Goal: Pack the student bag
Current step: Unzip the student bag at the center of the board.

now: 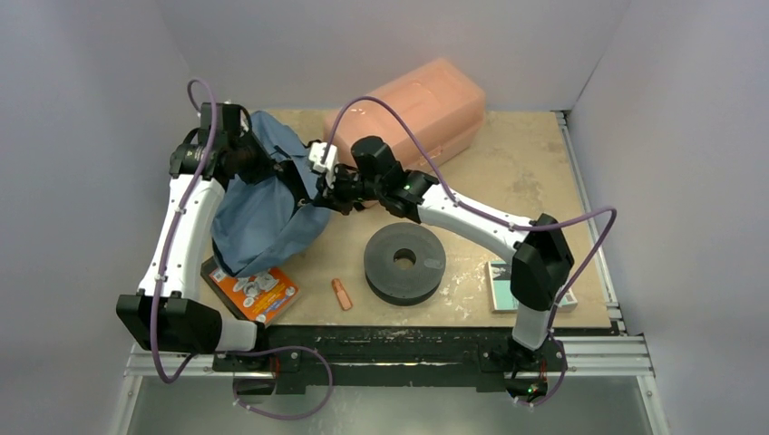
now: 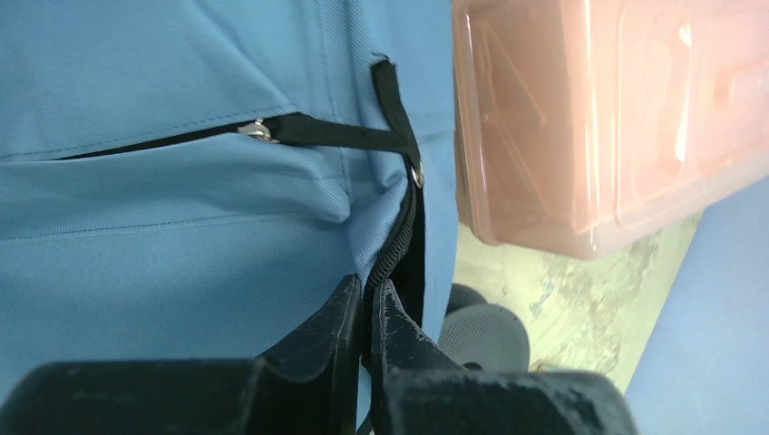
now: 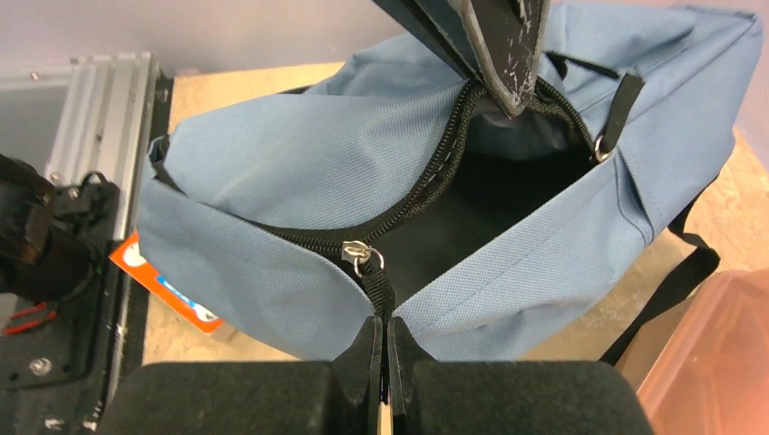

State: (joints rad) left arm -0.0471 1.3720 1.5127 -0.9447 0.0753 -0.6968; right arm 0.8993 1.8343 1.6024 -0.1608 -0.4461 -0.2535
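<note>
— Bag status?
— I see the soft slate-blue fabric backpack (image 1: 263, 217) at the left of the table (image 1: 517, 172), main zipper (image 3: 426, 192) partly open, dark lining (image 3: 508, 195) exposed.
— Grippers?
— My left gripper (image 2: 367, 292) clamps the zipper edge; my right gripper (image 3: 385, 331) pinches the black pull tab (image 3: 379, 288).

Nothing legible anywhere, scanning all three views; orange printed card (image 1: 257, 292) at the near left of the counter (image 1: 535, 172) showing small pictures and lettering too tiny to read; same card glimpsed from the right wrist, print blurred; teal-edged book (image 1: 500, 283) at the near right, cover mostly hidden, no words readable.
</note>
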